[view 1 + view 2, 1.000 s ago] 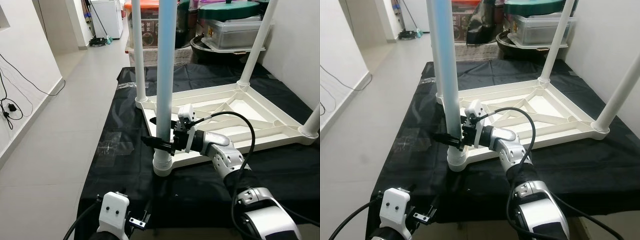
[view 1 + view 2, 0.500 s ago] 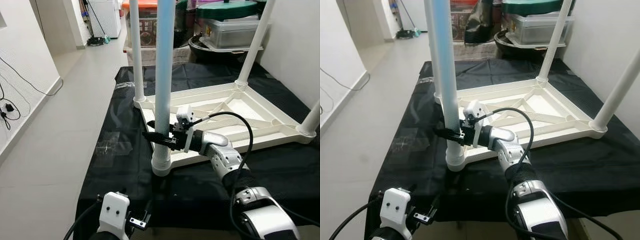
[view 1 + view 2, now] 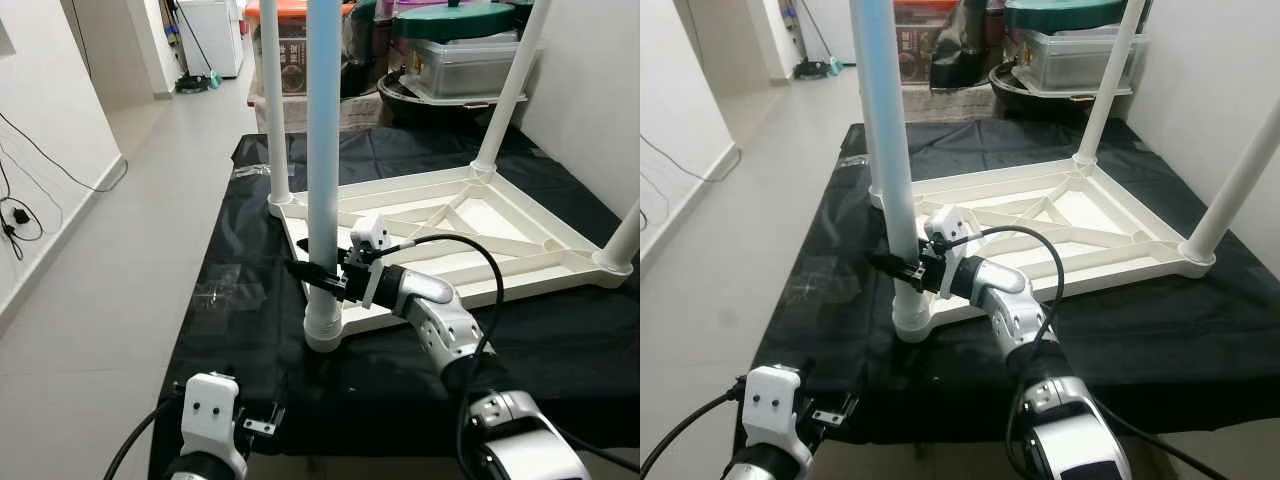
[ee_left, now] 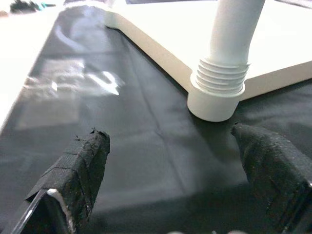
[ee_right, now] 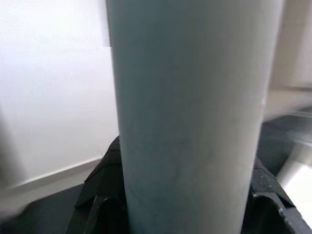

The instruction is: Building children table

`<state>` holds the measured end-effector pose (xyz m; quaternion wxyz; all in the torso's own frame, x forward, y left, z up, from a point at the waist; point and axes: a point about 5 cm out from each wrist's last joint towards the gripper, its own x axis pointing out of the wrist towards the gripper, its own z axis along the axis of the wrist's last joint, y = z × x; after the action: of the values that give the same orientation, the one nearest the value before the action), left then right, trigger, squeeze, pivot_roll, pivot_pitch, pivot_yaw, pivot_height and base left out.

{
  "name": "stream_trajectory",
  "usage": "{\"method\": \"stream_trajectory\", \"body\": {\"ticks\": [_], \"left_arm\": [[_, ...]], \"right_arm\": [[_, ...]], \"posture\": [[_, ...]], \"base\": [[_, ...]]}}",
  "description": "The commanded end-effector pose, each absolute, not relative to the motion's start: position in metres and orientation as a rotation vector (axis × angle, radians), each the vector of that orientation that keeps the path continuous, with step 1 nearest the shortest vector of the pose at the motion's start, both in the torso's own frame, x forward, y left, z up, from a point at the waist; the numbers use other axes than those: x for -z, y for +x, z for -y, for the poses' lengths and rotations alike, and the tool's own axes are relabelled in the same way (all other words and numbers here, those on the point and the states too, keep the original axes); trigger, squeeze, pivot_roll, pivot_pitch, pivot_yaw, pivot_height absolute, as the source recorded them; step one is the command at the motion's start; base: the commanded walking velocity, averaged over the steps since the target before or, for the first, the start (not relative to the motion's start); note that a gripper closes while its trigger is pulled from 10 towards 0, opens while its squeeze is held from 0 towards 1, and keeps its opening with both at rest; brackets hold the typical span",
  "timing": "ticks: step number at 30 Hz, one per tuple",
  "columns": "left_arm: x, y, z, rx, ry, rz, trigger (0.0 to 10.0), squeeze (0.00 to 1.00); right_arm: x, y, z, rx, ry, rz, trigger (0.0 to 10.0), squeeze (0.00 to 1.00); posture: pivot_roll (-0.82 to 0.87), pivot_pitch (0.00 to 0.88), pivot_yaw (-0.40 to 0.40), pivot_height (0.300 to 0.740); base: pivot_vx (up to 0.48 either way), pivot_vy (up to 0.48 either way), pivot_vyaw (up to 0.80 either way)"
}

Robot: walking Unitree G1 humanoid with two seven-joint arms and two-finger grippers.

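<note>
A white children's table (image 3: pixel 500 215) lies upside down on a black cloth (image 3: pixel 250 340), its legs pointing up. My right gripper (image 3: pixel 318 280) is shut on the near left leg (image 3: pixel 322 150), just above that leg's threaded collar (image 3: pixel 323 325) at the table's corner. In the right wrist view the leg (image 5: pixel 195 107) sits between the black fingers (image 5: pixel 105 170). My left gripper (image 4: pixel 170 146) is open and low at the cloth's near edge, its fingers (image 4: pixel 83 161) apart, facing the collar (image 4: pixel 217 92) from a short way off. It holds nothing.
Three other legs (image 3: pixel 272 100) (image 3: pixel 510 90) (image 3: pixel 625 235) stand on the remaining corners. A clear plastic bag (image 3: pixel 220 290) lies on the cloth left of the table. Storage bins (image 3: pixel 470 50) crowd the back. Tiled floor (image 3: pixel 130 250) runs along the left, with cables (image 3: pixel 20 215) by the wall.
My left arm has shifted a little to the left at the cloth's near edge. The right gripper stays shut on the leg, whose top has leaned slightly left.
</note>
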<state>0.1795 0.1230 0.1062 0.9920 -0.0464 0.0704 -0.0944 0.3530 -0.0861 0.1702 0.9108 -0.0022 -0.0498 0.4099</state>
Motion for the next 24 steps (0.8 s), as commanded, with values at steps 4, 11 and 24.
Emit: {"method": "stream_trajectory", "body": {"ticks": [4,11,24], "left_arm": [[-0.103,0.178,-0.125,0.183,-0.075,-0.16,10.0,0.0],[-0.102,0.177,-0.122,0.202,-0.061,-0.162,10.0,0.0],[-0.101,0.179,-0.12,0.219,-0.045,-0.161,10.0,0.0]], "right_arm": [[-0.152,0.356,0.125,-0.339,-0.049,0.017,0.0,0.0],[-0.152,0.339,0.132,-0.021,-0.038,0.029,0.0,0.0],[-0.142,0.326,0.137,0.55,-0.018,-0.169,0.0,0.0]], "posture": [[0.07,0.036,-0.006,0.74],[0.07,0.029,-0.004,0.74],[0.08,0.012,0.002,0.74]], "base": [[0.0,0.0,0.0],[0.0,0.0,0.0],[0.0,0.0,0.0]]}}
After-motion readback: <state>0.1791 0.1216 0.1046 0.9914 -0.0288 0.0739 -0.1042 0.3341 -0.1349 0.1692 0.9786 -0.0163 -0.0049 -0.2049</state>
